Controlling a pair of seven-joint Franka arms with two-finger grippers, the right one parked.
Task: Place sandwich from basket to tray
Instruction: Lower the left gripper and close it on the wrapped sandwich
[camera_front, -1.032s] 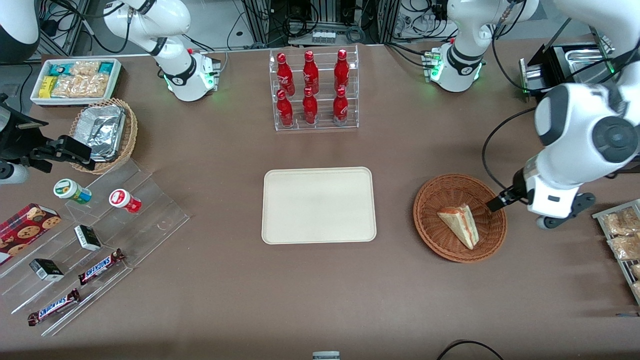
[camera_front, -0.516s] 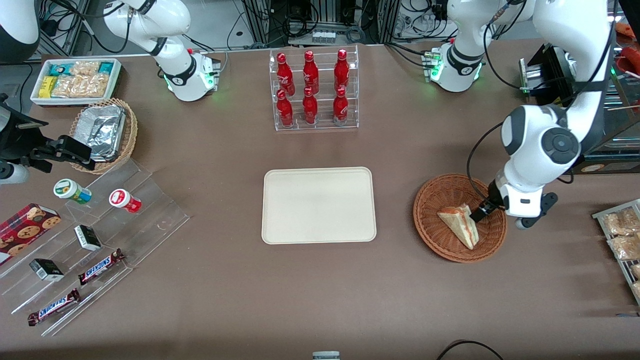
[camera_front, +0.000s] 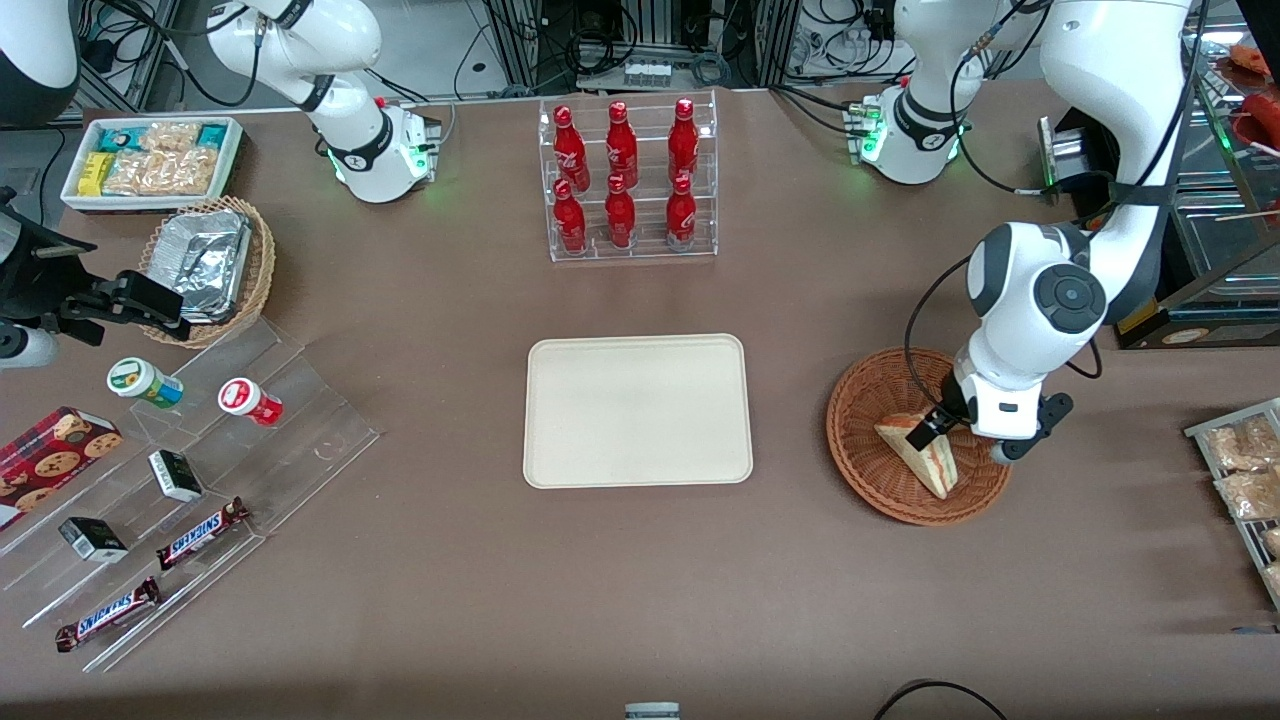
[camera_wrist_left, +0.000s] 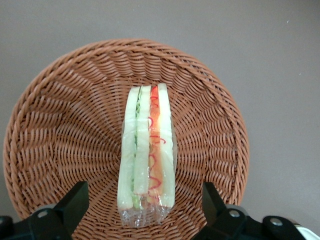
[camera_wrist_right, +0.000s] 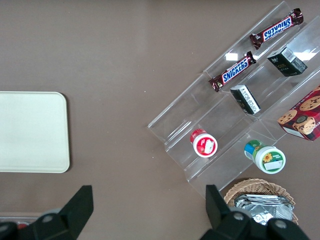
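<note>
The sandwich (camera_front: 920, 455), a plastic-wrapped wedge with red and green filling, lies in the reddish-brown wicker basket (camera_front: 860, 445) toward the working arm's end of the table. It also shows in the left wrist view (camera_wrist_left: 146, 155), on the basket's weave (camera_wrist_left: 60, 130). My left gripper (camera_front: 925, 432) hangs over the basket just above the sandwich. It is open, and its two black fingers (camera_wrist_left: 75, 200) are still above the sandwich, not down around it. The cream-white tray (camera_front: 638, 410) lies flat and bare at the table's middle, and also shows in the right wrist view (camera_wrist_right: 30, 131).
A clear rack of red bottles (camera_front: 625, 180) stands farther from the camera than the tray. A rack of packaged bread (camera_front: 1245, 470) lies beside the basket at the table edge. Clear steps with snacks (camera_front: 170, 480), a foil-tray basket (camera_front: 205, 265) and a snack bin (camera_front: 150, 160) sit toward the parked arm's end.
My left gripper has moved from beside the basket's rim in over the basket, and now hangs open above the sandwich. The sandwich and basket have not moved.
</note>
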